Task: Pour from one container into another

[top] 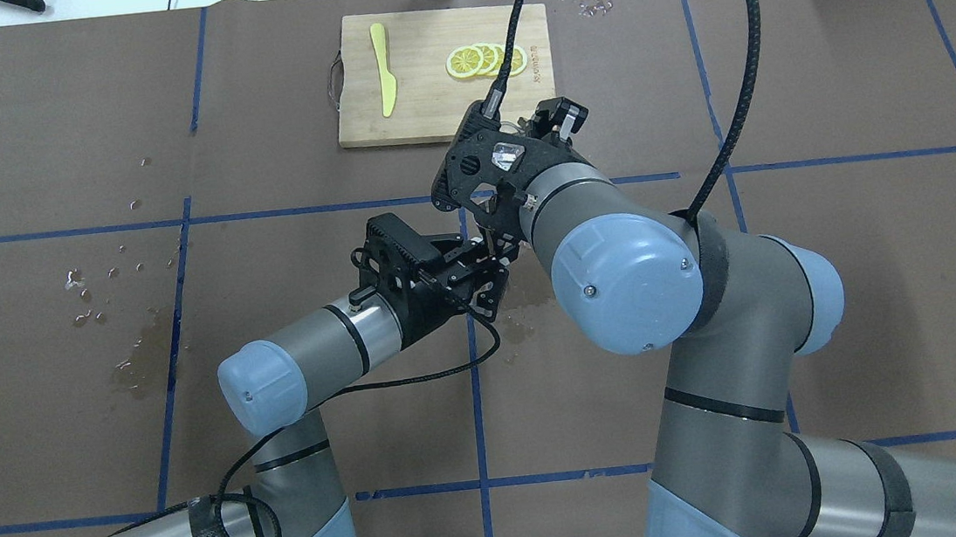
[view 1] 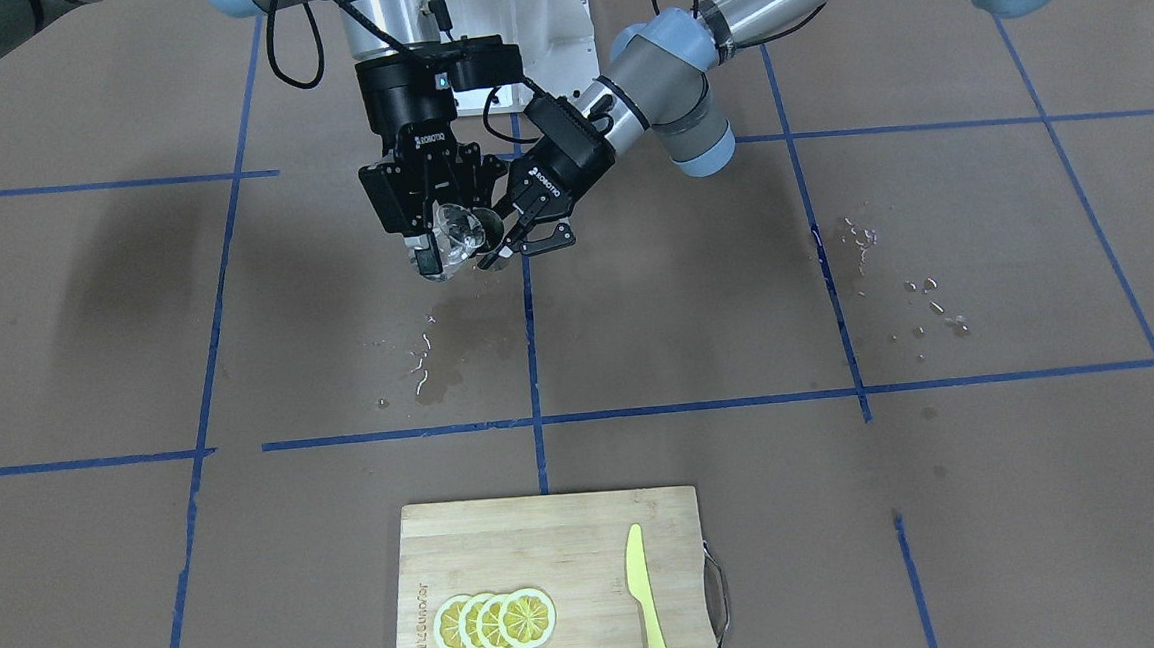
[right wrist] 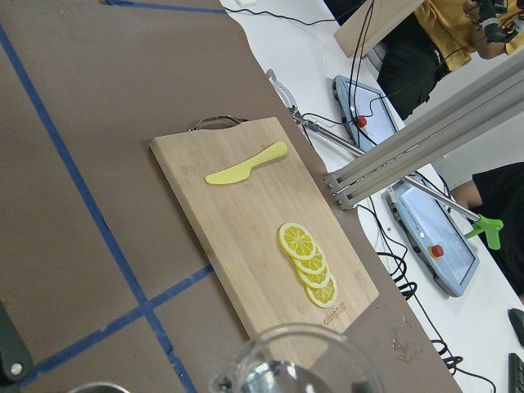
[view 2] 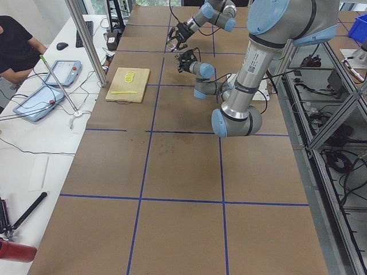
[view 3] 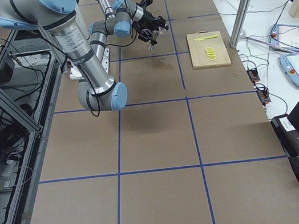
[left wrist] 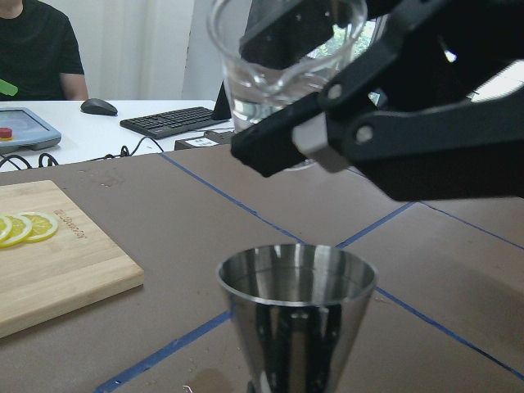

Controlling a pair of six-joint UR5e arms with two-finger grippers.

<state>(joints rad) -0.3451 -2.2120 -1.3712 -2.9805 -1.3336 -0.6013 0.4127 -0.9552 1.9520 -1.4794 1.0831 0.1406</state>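
Right gripper point(view 1: 444, 244): fingers clamped on clear glass point(left wrist: 274, 61), glass holding water. Left gripper point(view 1: 519, 245): fingers clamped on steel cup point(left wrist: 296, 315), cup upright, mouth open upward. Both held off table point(view 1: 983, 239) near its centre. Glass above cup, rim close to it. Wet patch point(view 1: 429, 358) on table below. Board point(view 1: 551, 546) at the operators' edge with lemon slices point(view 1: 495, 622) and knife point(view 1: 646, 600).
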